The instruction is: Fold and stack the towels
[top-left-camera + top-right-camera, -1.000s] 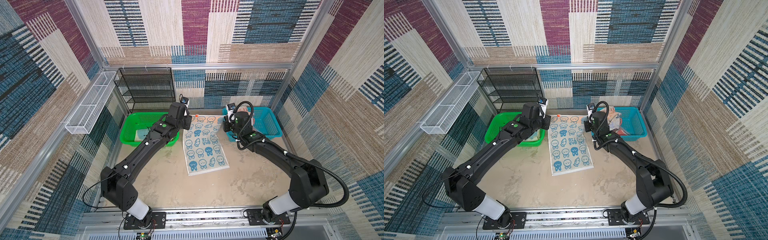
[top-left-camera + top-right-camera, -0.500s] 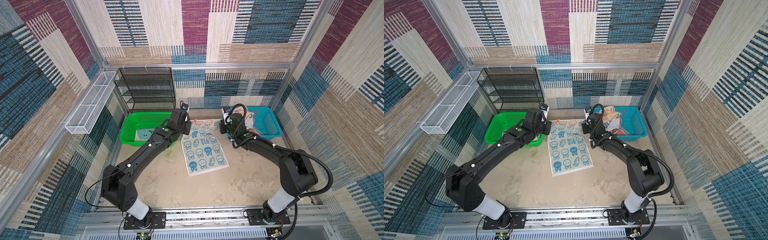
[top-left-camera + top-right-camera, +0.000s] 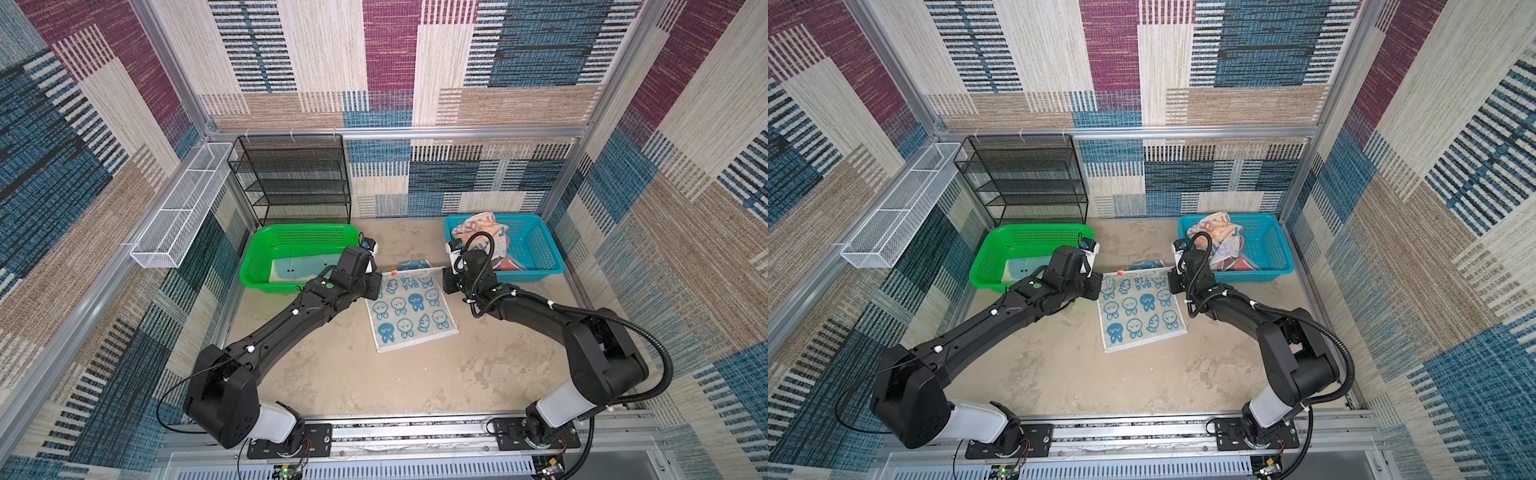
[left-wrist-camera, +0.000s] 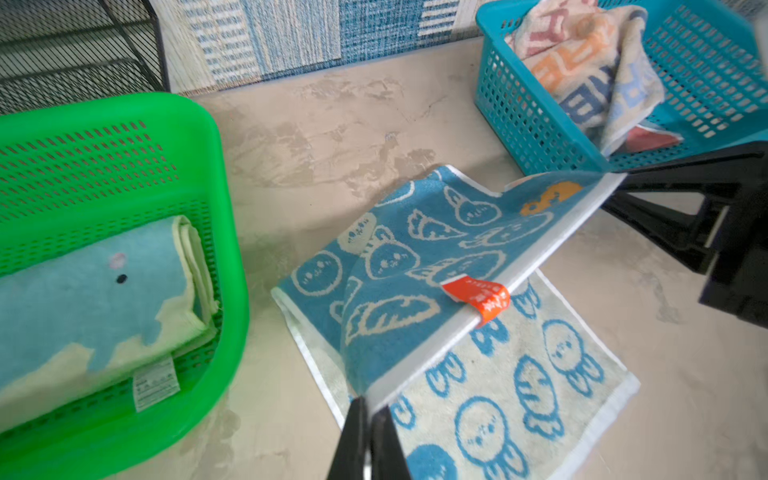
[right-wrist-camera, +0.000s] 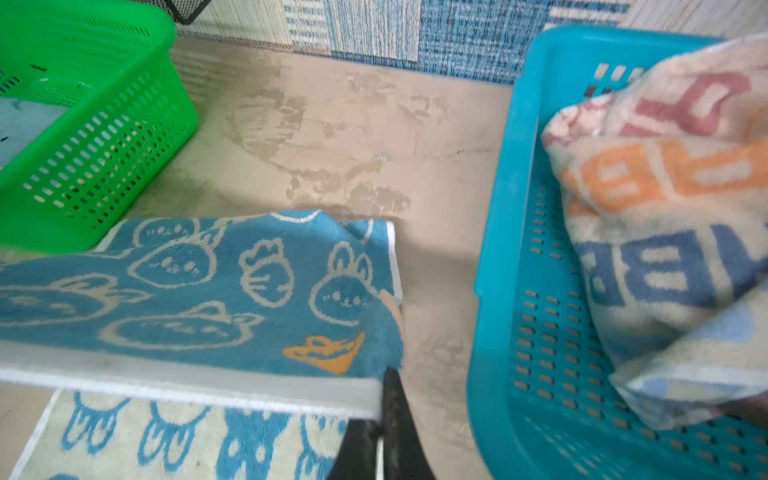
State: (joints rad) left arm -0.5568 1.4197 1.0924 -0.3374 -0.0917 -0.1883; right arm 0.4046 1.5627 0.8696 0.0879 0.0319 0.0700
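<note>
step: half-fold of rabbit towel, centre of a top view, near hem flat on table | grip: left gripper and right gripper each clamped on a corner of the raised far hem | do: carry corners level and taut onto near hem | far: aqua towel folded in green basket, left of centre

The whole table is seen steeply from overhead in both top views; the rabbit towel is shared, close up, by both wrist views.

A green basket hems the left pincer's outer side, a blue basket the right pincer's; bare bench beyond both.
</note>
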